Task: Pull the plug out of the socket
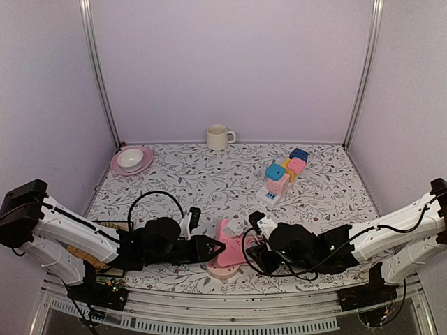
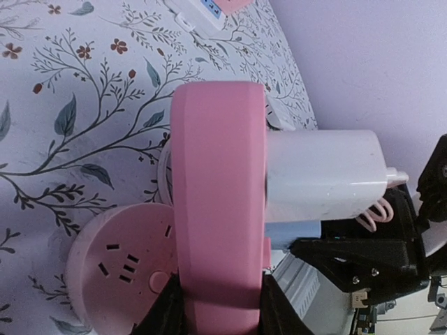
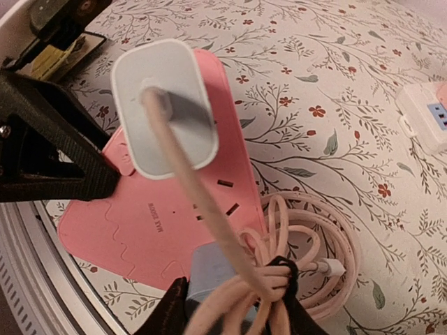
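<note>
A flat pink socket point(image 1: 230, 252) point(image 3: 140, 216) is lifted on edge at the table's front. My left gripper point(image 1: 213, 248) point(image 2: 216, 296) is shut on the narrow edge of the socket point(image 2: 216, 209). A white plug point(image 2: 325, 174) point(image 3: 164, 105) sits in the socket's face, and its pale pink cable runs toward the right wrist camera. Beside it a light blue plug point(image 2: 293, 234) point(image 3: 216, 269) is also seated in the socket. My right gripper point(image 1: 253, 257) point(image 3: 230, 300) has its fingers against the blue plug and a bunch of cable loops.
A round pink socket point(image 2: 119, 265) lies under the flat one. Coiled pink cable point(image 3: 328, 237) lies to its right. Farther back stand a white strip with coloured cube plugs point(image 1: 283, 178), a mug point(image 1: 218, 137) and a pink plate point(image 1: 143, 164) holding a white bowl.
</note>
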### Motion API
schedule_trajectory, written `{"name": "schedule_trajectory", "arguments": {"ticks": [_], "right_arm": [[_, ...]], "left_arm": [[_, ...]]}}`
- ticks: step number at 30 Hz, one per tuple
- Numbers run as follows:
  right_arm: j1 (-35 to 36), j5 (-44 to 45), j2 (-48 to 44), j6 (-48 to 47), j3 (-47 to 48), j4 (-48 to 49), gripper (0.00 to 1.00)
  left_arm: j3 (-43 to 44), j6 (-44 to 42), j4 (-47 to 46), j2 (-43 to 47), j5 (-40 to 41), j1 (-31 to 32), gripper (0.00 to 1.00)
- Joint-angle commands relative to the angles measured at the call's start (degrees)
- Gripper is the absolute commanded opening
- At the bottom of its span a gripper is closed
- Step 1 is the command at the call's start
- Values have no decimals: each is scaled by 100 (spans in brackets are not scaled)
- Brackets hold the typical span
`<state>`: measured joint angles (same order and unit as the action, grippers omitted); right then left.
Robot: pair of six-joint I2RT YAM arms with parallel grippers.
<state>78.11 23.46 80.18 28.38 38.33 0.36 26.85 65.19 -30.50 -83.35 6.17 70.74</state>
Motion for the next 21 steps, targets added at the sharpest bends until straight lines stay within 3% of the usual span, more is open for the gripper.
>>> {"name": "schedule_trajectory", "arguments": {"ticks": [1, 3, 6, 8, 12, 17, 21], "right_arm": [[27, -23, 178, -177, 296, 0, 28], [29, -1, 141, -184, 360, -45, 20], [25, 48, 36, -156, 442, -103, 12], [28, 52, -31, -136, 495, -130, 10], [29, 85, -124, -110, 600, -166, 7], [34, 27, -122, -132, 764, -227, 7], [37, -33, 1, -225, 883, -290, 5]], "left_arm": [[107, 22, -249, 52, 1, 124, 0], [110, 22, -192, 65, -10, 116, 5], [110, 27, -182, 79, -43, 139, 25], [123, 45, -184, 49, -51, 163, 38], [145, 128, -199, -71, -17, 264, 51], [109, 217, -312, -203, 53, 389, 50], [117, 232, -366, -202, 72, 390, 35]]}}
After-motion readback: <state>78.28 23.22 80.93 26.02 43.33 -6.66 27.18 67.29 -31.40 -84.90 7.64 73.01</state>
